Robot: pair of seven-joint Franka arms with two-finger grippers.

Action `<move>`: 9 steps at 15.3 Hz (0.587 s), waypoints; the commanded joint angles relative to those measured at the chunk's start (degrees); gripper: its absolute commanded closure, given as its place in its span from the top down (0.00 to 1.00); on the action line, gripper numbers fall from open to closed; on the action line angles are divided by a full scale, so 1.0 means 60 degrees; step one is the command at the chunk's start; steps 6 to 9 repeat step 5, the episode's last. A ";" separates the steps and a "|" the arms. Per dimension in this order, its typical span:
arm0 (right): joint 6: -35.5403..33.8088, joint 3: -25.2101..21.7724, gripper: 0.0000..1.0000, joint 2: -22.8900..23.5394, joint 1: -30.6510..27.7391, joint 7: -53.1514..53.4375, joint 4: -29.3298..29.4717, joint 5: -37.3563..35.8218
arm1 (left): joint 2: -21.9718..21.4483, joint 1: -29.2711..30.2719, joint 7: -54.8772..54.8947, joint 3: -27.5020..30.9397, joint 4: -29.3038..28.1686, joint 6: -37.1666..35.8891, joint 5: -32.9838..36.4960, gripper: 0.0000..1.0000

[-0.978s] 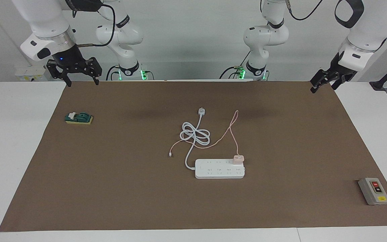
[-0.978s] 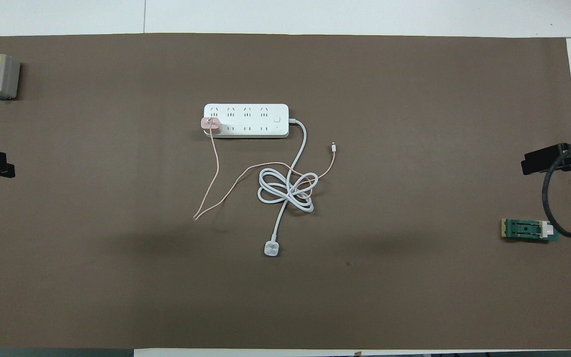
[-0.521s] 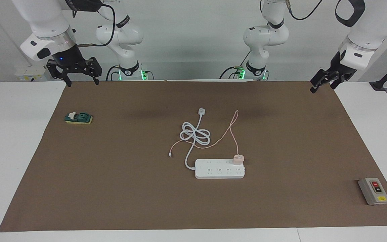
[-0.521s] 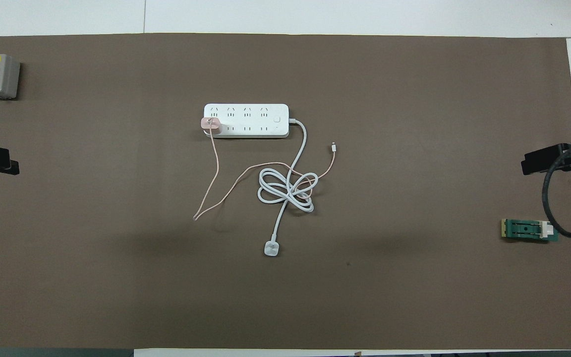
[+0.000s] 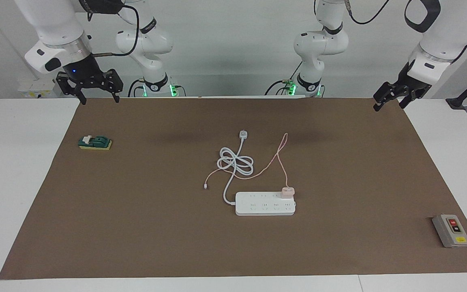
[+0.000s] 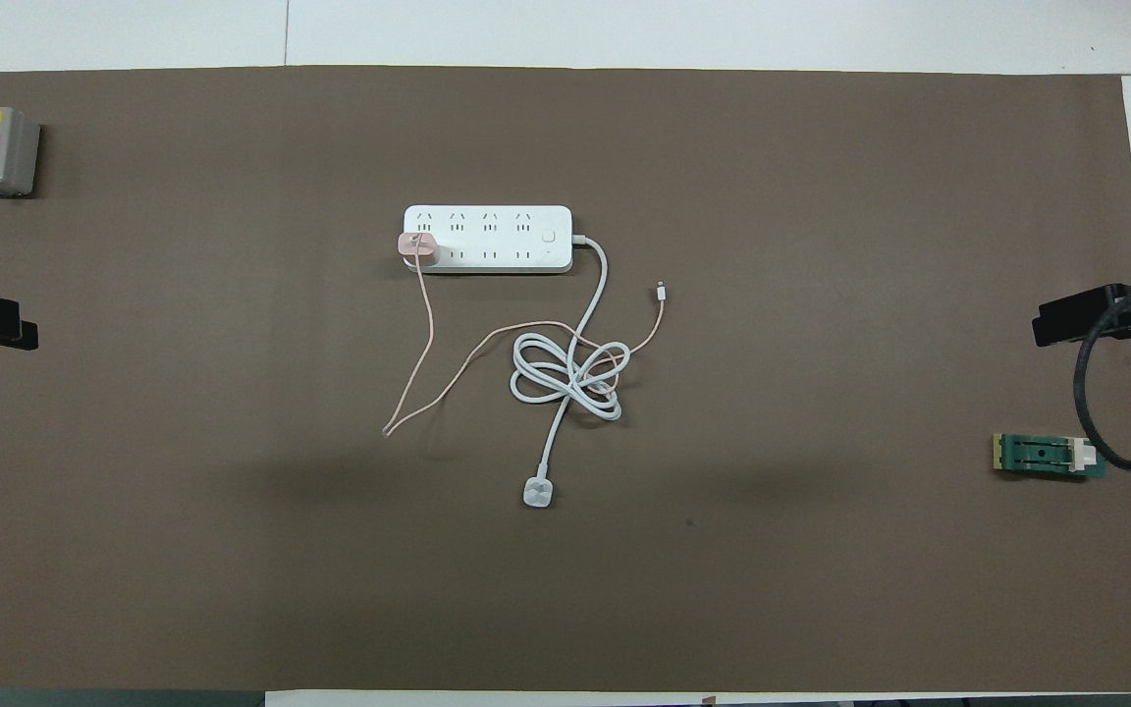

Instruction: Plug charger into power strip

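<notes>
Nearest our bases, both arms wait raised over the left and right edges of the brown mat: the right gripper (image 5: 97, 96) over the right arm's end with its jaws open and empty, the left gripper (image 5: 388, 101) over the left arm's end, also spread and holding nothing. Farther out lie the round white plug (image 6: 538, 492) and the coiled thick white cord (image 6: 565, 378), crossed by the thin pink cable (image 6: 425, 334). Farthest, mid-tabletop, the small pale-pink cube charger (image 5: 288, 191) stands on the long flat white power strip (image 5: 265, 203) at the end socket nearest the left arm — apparently plugged in. We judge the risk to be shallow seating: any tug on the tangled cable could tilt it out.
</notes>
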 commanded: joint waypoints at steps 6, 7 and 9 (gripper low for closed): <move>-0.0037 0.0111 1.00 -0.0205 -0.0131 0.0120 -0.0221 0.0058 | 0.0003 -0.0096 0.0093 0.0109 0.0069 -0.0119 -0.0034 1.00; -0.0037 0.0111 1.00 -0.0205 -0.0131 0.0120 -0.0221 0.0058 | 0.0003 -0.0096 0.0093 0.0109 0.0069 -0.0119 -0.0034 1.00; -0.0037 0.0111 1.00 -0.0205 -0.0131 0.0120 -0.0221 0.0058 | 0.0003 -0.0096 0.0093 0.0109 0.0069 -0.0119 -0.0034 1.00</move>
